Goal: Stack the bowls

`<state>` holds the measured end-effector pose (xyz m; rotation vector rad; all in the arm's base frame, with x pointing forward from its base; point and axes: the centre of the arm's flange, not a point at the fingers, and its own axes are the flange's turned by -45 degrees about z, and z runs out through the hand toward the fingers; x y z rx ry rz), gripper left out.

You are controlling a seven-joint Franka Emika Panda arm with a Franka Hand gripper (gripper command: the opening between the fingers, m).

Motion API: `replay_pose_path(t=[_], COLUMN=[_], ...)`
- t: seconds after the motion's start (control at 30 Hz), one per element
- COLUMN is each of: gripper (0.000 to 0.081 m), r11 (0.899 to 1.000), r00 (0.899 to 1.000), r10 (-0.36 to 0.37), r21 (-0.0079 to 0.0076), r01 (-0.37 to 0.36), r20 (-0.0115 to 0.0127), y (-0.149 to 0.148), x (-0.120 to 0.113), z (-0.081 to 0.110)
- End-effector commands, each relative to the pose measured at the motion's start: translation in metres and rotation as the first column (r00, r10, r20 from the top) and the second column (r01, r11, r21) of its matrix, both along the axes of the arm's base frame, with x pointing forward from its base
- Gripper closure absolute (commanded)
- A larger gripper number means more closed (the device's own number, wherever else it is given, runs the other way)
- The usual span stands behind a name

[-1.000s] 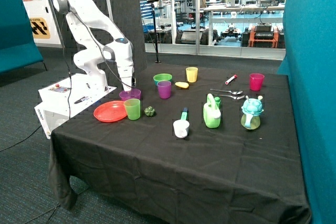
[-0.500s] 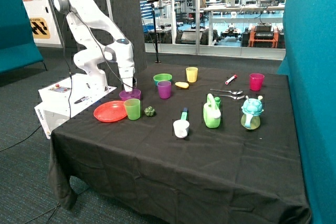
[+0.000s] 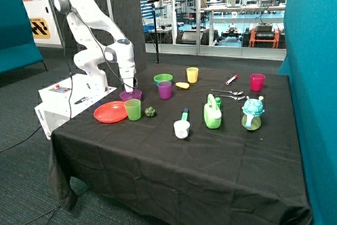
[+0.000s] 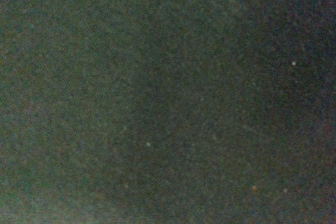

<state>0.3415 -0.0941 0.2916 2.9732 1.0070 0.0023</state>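
Note:
In the outside view a purple bowl (image 3: 130,95) sits near the table's edge on the robot's side, just behind the orange-red plate. My gripper (image 3: 129,84) hangs straight down right over this bowl, at or just inside its rim; I cannot make out how it is set. A lime green bowl (image 3: 162,78) stands farther back, behind a purple cup. The wrist view is dark and shows no object.
An orange-red plate (image 3: 109,112) and a green cup (image 3: 132,109) stand in front of the purple bowl, with a small green pepper (image 3: 150,111) beside them. Toward the middle stands a purple cup (image 3: 165,89). Farther off are a yellow cup (image 3: 192,74), a white scoop (image 3: 181,128), a green watering can (image 3: 212,113) and spoons (image 3: 227,93).
The arm's wrist has shifted only very slightly above the purple bowl. The bowls and the other objects have not moved.

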Motion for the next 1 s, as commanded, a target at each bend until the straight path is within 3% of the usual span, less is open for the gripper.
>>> replay_pose_path(t=[0.0, 0.97], gripper=[0.0808, 0.0808], r11=[1.0, 0.998], r00=[1.0, 0.998], r10=[0.006, 0.06], r21=[0.0019, 0.0019], r01=[-0.006, -0.06], r20=[-0.0022, -0.0022], y=[0.001, 0.027], x=[-0.004, 0.021], z=[-0.002, 0.034])
